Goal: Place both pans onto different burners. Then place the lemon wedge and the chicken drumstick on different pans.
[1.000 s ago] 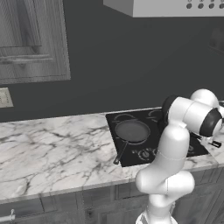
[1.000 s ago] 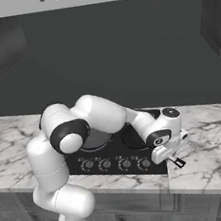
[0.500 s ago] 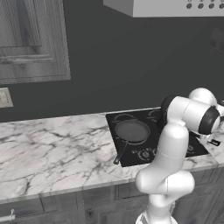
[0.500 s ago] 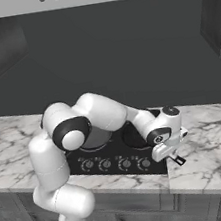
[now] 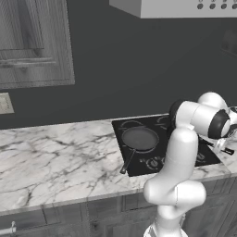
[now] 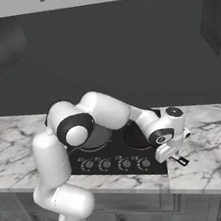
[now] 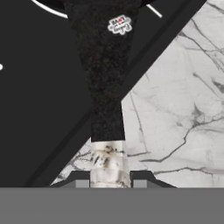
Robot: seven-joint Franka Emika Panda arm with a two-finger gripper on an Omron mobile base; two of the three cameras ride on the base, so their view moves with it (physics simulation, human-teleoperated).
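One grey pan (image 5: 139, 138) sits on the cooktop (image 5: 139, 164). Fingers (image 7: 106, 183) clamp the black pan's handle (image 7: 103, 78) at the cooktop's right edge over the marble surface (image 7: 175, 109).

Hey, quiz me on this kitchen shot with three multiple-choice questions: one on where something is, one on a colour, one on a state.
1. Where is the grey pan?
A. on the cooktop
B. on the floor
C. in a sink

2. What colour is the counter?
A. white with grey veins
B. plain black
C. red

3. How do the jaws stand?
A. wide open, holding nothing
B. shut on a black handle
C. shut on a spoon

Answers:
1. A, the left base view shows it lying on the black glass.
2. A, veined marble lies beside the cooktop.
3. B, the hand view shows the handle running down between the finger tips.
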